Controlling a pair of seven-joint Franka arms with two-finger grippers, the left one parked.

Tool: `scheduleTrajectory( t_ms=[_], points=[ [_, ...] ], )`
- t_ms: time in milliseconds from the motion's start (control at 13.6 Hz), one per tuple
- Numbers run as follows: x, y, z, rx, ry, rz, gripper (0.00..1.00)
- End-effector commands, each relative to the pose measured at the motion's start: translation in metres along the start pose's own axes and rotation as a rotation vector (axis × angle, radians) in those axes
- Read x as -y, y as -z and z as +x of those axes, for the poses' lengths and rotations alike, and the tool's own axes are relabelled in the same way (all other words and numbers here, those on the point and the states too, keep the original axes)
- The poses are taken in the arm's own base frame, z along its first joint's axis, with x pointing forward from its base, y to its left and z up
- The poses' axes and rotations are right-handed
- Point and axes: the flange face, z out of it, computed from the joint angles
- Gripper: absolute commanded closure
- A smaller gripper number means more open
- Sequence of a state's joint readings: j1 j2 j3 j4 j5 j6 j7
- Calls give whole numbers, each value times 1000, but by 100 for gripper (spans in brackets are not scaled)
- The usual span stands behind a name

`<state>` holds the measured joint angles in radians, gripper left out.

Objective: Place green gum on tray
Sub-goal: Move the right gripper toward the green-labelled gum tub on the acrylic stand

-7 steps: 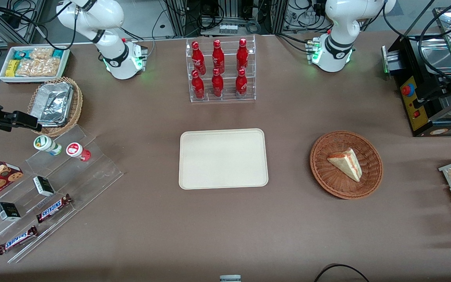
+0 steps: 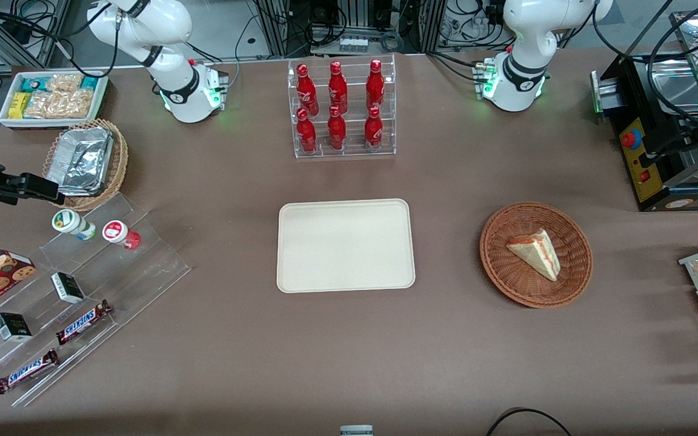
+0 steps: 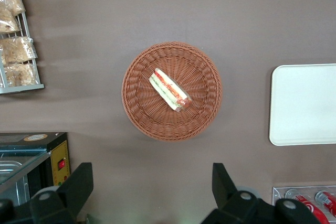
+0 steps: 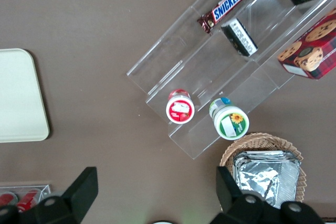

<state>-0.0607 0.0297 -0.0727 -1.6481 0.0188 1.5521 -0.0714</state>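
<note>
The green gum (image 2: pixel 73 223), a small white plastic cylinder with a green-rimmed lid, stands on the clear acrylic stepped rack (image 2: pixel 113 266), touching nothing; the red-lidded bottle (image 2: pixel 120 234) sits just beside it at four o'clock. The gripper (image 4: pixel 152 192) hovers above it, fingers spread wide, holding nothing. It should descend centred, clear of the red-lidded bottle. The smooth cream tray (image 2: pixel 345 245) lies bare mid-table.

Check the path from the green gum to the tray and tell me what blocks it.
One neighbor: the red-lidded bottle stands beside the green gum on the clear stepped rack, on the side toward the tray. Past it, only bare table. The gripper hovers open above the bottles.
</note>
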Motion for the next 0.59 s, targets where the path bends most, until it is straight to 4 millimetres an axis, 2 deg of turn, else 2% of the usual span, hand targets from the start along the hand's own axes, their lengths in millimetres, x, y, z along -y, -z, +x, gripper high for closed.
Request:
scheduleTrajectory(
  t_ms=[0,221,516],
  points=[
    [-20,-33,-14,-41,48,-5,0],
    [-48,-80,-43,-143,184,-18,0],
    [-82,-124,-52,-207,425,-64,0]
  ],
)
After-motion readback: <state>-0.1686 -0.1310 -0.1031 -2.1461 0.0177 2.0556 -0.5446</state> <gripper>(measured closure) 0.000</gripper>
